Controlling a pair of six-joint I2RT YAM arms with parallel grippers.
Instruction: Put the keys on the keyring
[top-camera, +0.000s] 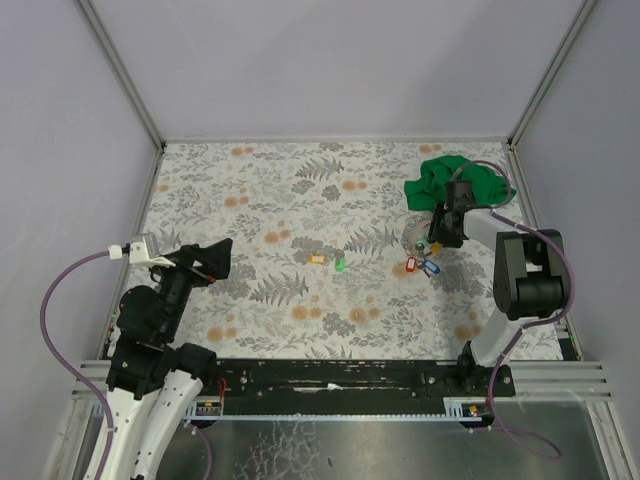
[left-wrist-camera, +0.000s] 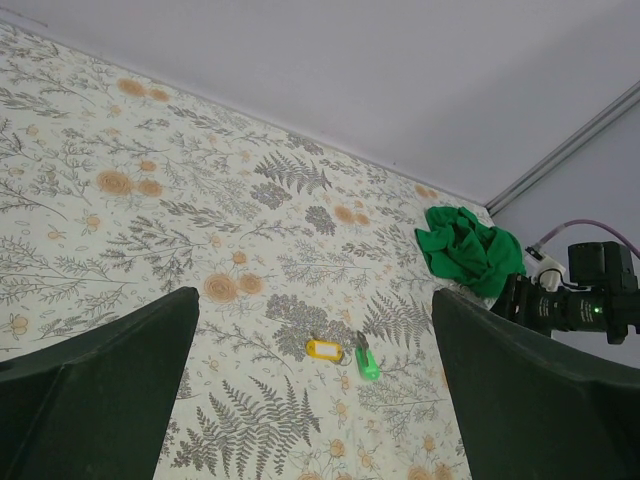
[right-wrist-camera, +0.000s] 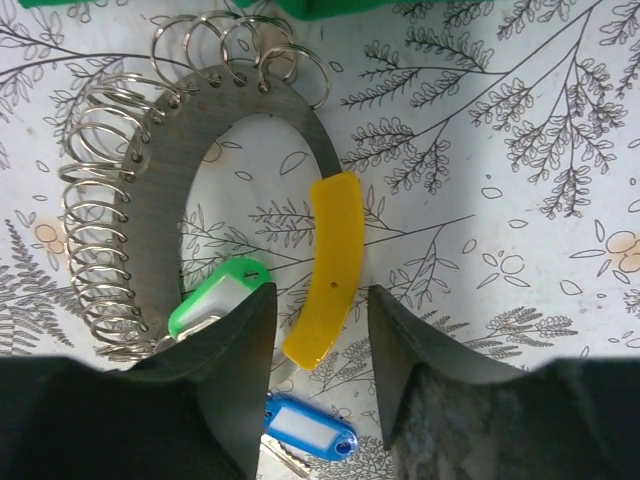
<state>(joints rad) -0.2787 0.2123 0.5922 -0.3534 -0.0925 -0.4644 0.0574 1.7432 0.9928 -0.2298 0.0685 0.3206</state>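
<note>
Two loose keys lie mid-table: one with a yellow tag (top-camera: 318, 260) and one with a bright green tag (top-camera: 340, 265). Both show in the left wrist view, yellow (left-wrist-camera: 323, 348) and green (left-wrist-camera: 367, 364). My left gripper (top-camera: 205, 260) is open and empty, well short of them (left-wrist-camera: 315, 300). The keyring (top-camera: 418, 240) lies at the right, a grey metal loop (right-wrist-camera: 165, 210) with a curved yellow section (right-wrist-camera: 330, 270), several small split rings, and green (right-wrist-camera: 215, 295) and blue (right-wrist-camera: 310, 430) tags. My right gripper (right-wrist-camera: 320, 295) is open, its fingers either side of the yellow section's end.
A big green cloth (top-camera: 455, 180) lies bunched at the back right, just beyond the keyring, and shows in the left wrist view (left-wrist-camera: 468, 248). A red tag (top-camera: 410, 265) lies next to the blue one. Grey walls with metal rails enclose the floral table.
</note>
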